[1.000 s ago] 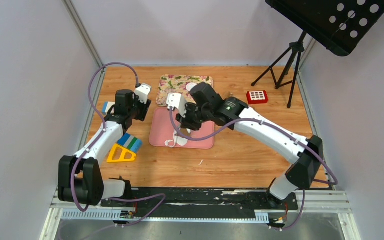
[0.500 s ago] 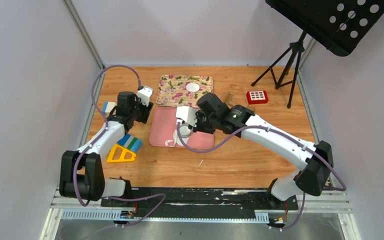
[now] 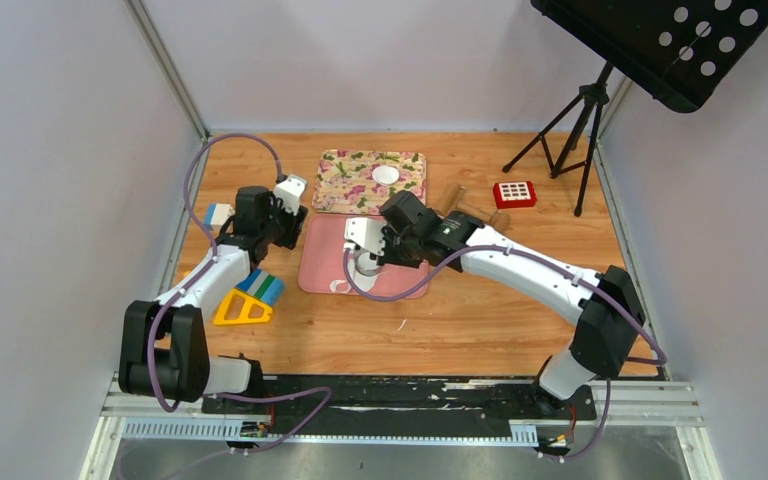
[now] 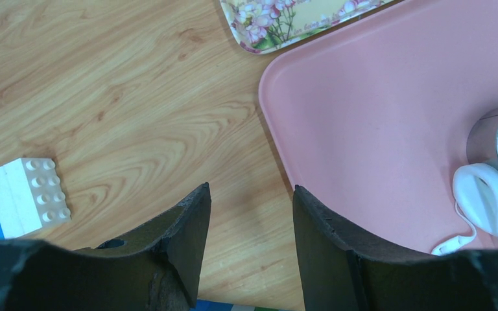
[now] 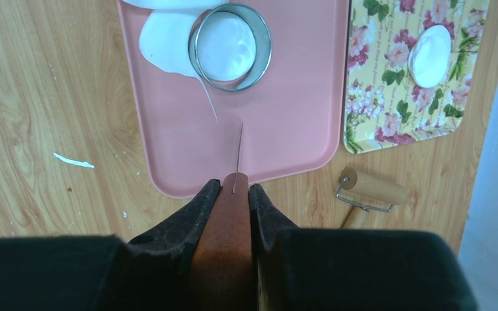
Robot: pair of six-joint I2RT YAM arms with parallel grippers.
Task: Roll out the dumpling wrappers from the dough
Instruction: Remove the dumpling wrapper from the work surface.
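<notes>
Above the right-hand side of the pink tray (image 5: 285, 129): the right gripper (image 5: 233, 189), clamped tight on the brown handle of a needle tool (image 5: 228, 246). Points the thin pin leftward across the tray at the metal ring cutter (image 5: 266, 52), stopping well short of it. Inside that ring, near the tray's middle, a round white dumpling wrapper (image 5: 225, 45) (cut, not yet lifted out). Beside the ring, also on the tray, a ragged sheet of leftover dough (image 5: 159, 45). Beyond the pink tray's far edge, on a floral tray (image 5: 376, 110), a second wrapper (image 5: 430, 55). Off the far right corner, on the wooden table (image 5: 52, 97), a small roller (image 5: 371, 188). Just outside the pink tray's left edge, the left gripper (image 4: 249, 214), fingers apart, holding nothing.
</notes>
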